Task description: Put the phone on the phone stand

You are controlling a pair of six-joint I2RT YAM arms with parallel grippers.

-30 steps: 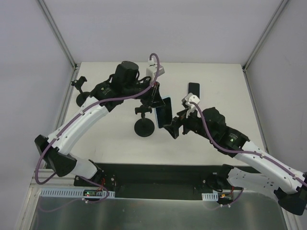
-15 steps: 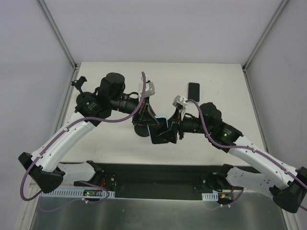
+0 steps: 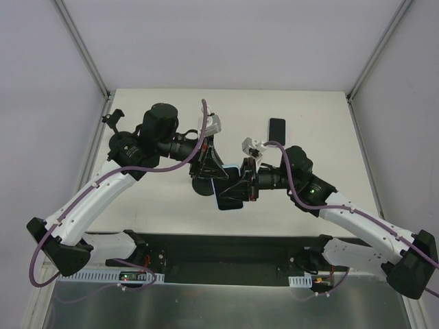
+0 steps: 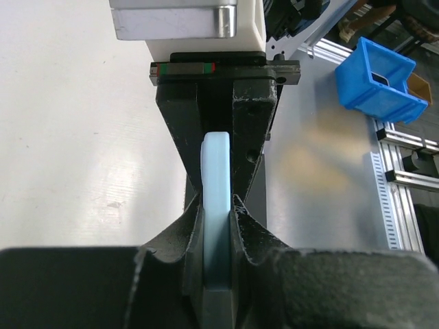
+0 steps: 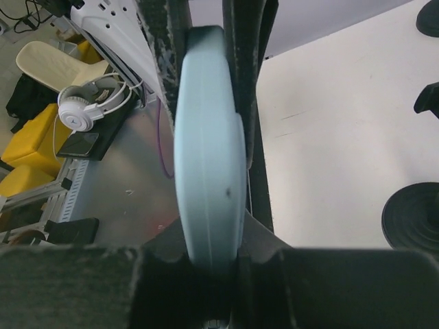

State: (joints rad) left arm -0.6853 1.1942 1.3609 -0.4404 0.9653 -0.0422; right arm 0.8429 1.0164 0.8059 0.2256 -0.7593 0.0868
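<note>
Left gripper (image 4: 218,233) and right gripper (image 5: 209,257) pinch pale-blue, round-edged phone (image 5: 206,137)

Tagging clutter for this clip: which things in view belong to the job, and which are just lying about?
In the job: light-blue phone, clamped by both the left gripper and the right gripper; phone stand, partly hidden beneath them.

Lying about: black phone flat on the table; blue bin and white headphones beyond the table.
</note>
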